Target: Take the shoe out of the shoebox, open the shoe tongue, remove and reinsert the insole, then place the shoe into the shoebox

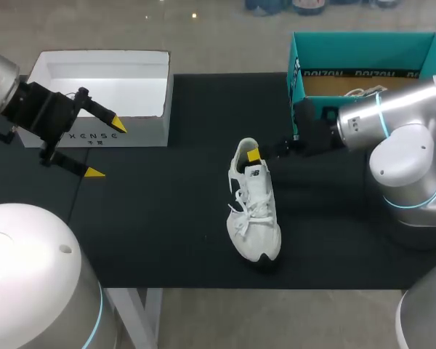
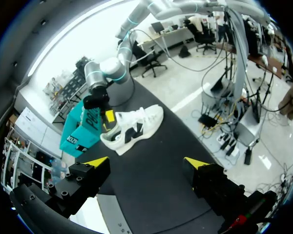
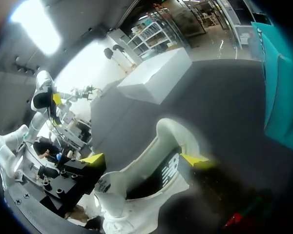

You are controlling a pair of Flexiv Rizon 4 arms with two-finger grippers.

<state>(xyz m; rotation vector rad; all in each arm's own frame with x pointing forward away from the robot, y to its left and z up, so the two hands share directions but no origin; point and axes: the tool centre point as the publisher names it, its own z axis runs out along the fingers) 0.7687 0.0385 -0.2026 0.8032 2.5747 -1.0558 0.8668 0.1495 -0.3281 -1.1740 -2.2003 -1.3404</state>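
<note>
On your left, the left gripper [image 1: 105, 148] hangs over the table, its yellow wedge tips spread wide with nothing between them. Just beside it sits a white cardboard box [image 1: 94, 134], open-topped and square-cornered. The matte black mat [image 1: 167, 218] covers the table. Mid-mat lies the white shoe [image 1: 256, 211], upright on its sole, with a smooth upper, looped laces and a rounded padded heel. Your right gripper [image 3: 144, 159] straddles that heel, fingers parted and not clamped. Further right stands the teal shoebox [image 1: 363, 42], with brown card inside.
</note>
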